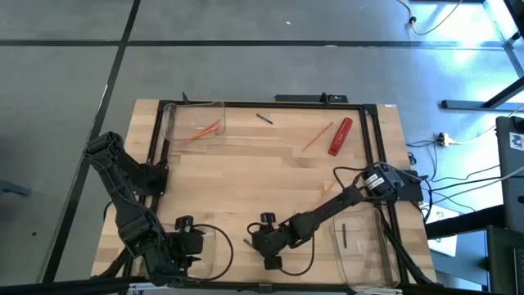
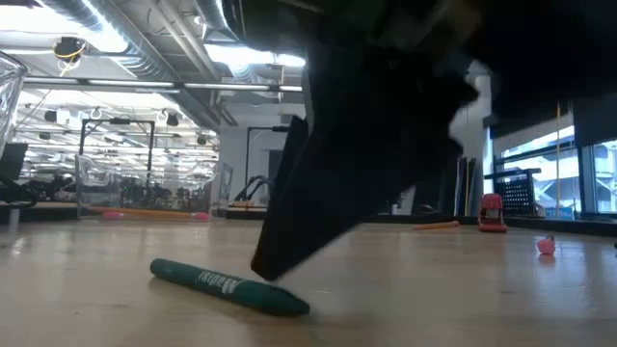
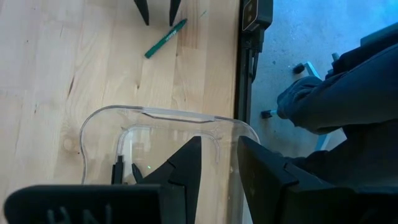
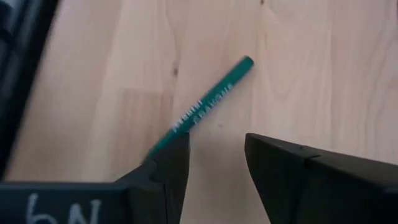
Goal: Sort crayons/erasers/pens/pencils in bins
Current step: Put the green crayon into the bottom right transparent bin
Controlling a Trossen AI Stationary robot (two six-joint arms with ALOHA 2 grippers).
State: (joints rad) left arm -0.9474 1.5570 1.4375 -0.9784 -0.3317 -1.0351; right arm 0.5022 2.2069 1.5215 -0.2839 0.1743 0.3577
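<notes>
At the near edge of the tabletop [image 1: 246, 176], 1 green crayon [image 4: 202, 106] is seen lying flat, released beneath the right tool [image 4: 214, 171], whose fingers stand apart. The left tool [image 3: 217, 168], also spread, is held over 1 near-left bin [image 3: 99, 134]. 3 bins are counted; 1 red stapler [image 1: 341, 136] lies far right.

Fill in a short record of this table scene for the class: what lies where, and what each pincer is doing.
green crayon: flat on the table, near edge
right pincer: open, just above the crayon, not gripping
left pincer: open, over a clear bin
far bin: holds orange pencils
right bin: holds one dark pen
</notes>
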